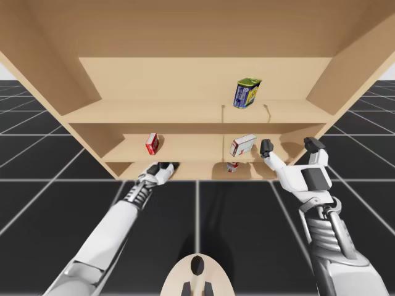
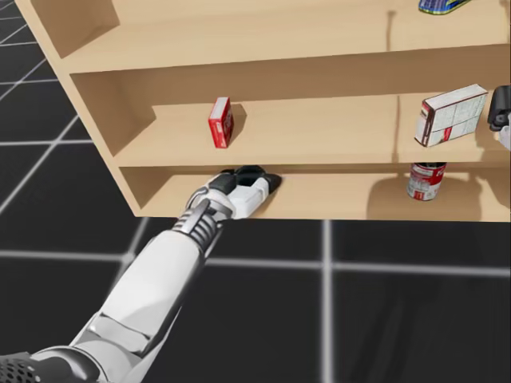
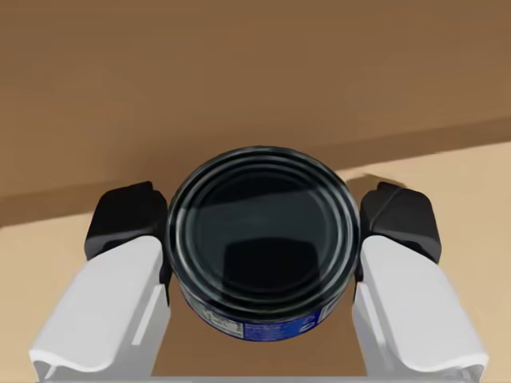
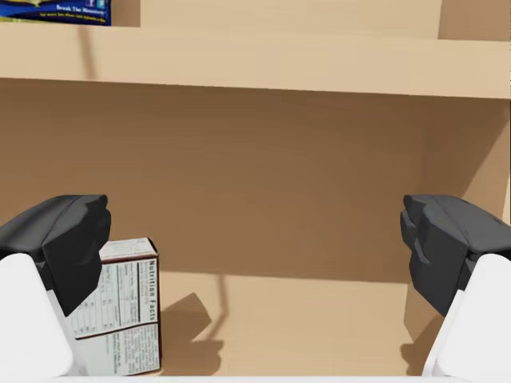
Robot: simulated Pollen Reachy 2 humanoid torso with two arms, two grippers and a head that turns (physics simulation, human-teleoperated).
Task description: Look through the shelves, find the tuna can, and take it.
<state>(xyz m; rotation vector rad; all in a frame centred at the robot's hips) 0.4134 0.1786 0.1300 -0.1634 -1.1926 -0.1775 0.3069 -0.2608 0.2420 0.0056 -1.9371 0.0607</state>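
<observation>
A low round tuna can [image 3: 262,239] with a dark lid and a blue label sits on the bottom shelf between the fingers of my left gripper [image 3: 263,219]. Both black pads [image 3: 128,227] press its sides, so this gripper is shut on it. From above, my left gripper [image 1: 163,168] reaches into the left part of the bottom shelf, and it [image 2: 254,180] covers the can. My right gripper [image 1: 290,147] hangs open in front of the middle shelf's right bay, nothing between its fingers [image 4: 255,231].
The wooden shelf unit [image 1: 185,114] holds a small red box [image 2: 220,122] on the middle shelf, a white box [image 2: 449,114] beside my right gripper, a red-and-white can [image 2: 425,180] on the bottom shelf, and a blue-and-green box [image 1: 247,92] on the upper one.
</observation>
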